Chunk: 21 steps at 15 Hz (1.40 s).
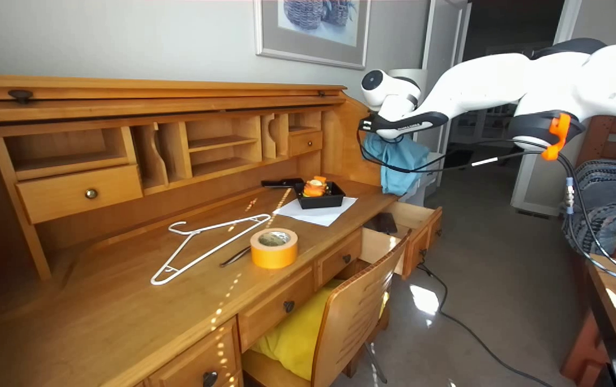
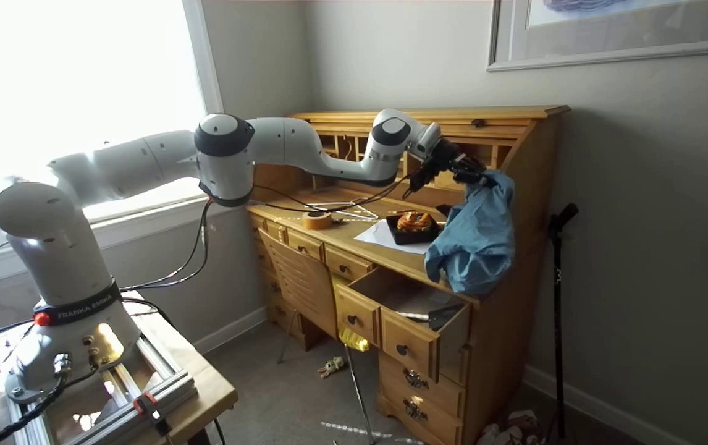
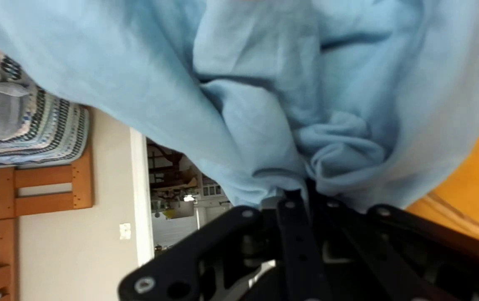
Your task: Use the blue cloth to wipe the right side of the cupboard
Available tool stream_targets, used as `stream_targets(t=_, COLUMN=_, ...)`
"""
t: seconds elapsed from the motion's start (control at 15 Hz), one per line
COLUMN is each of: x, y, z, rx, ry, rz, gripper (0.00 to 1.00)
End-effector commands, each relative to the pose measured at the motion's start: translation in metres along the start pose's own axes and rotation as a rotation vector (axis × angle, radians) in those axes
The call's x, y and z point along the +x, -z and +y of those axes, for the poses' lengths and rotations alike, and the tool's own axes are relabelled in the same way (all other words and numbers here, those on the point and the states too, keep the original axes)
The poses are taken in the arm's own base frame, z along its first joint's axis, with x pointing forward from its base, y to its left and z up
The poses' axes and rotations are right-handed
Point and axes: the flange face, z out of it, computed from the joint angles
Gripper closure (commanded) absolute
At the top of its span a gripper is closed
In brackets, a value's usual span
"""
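Observation:
The cupboard is a wooden roll-top desk; its right side panel shows in both exterior views (image 1: 355, 142) (image 2: 505, 346). My gripper (image 2: 482, 176) is at the desk's right end, above the desktop level. In the wrist view its black fingers (image 3: 309, 196) are closed on the bunched blue cloth (image 3: 260, 108), which hides the fingertips. The cloth hangs down in loose folds by the right front corner in both exterior views (image 1: 402, 161) (image 2: 477, 238). It covers part of the right side's edge. I cannot tell how much of it touches the wood.
A black tray with food (image 1: 321, 194) sits on white paper (image 1: 321, 212). A white hanger (image 1: 200, 247) and orange tape roll (image 1: 274, 252) lie on the desktop. Open drawers (image 2: 413, 327) stick out below the cloth. A chair (image 1: 359, 306) stands in front; a black cane (image 2: 558, 296) leans right.

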Motion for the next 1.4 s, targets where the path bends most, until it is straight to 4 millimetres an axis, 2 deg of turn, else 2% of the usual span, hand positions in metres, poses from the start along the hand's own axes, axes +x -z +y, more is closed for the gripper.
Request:
stream_targets(t=0.0, x=0.024, y=0.041, z=-0.027, rx=0.178, ry=-0.076, rz=0.035, gripper=0.99)
stream_targets(t=0.27, x=0.032, y=0.086, z=-0.05, rx=0.329, ry=-0.107, rz=0.041, gripper=0.99)
stream_targets(t=0.47, x=0.017, y=0.11, z=-0.065, rx=0.448, ry=-0.056, rz=-0.085, gripper=0.99)
stream_targets(t=1.0, x=0.006, y=0.125, z=-0.074, rx=0.697, ry=0.084, rz=-0.444, gripper=0.99)
stream_targets(t=1.33, x=0.022, y=0.147, z=-0.077, rx=0.812, ry=0.229, rz=-0.683, gripper=0.99)
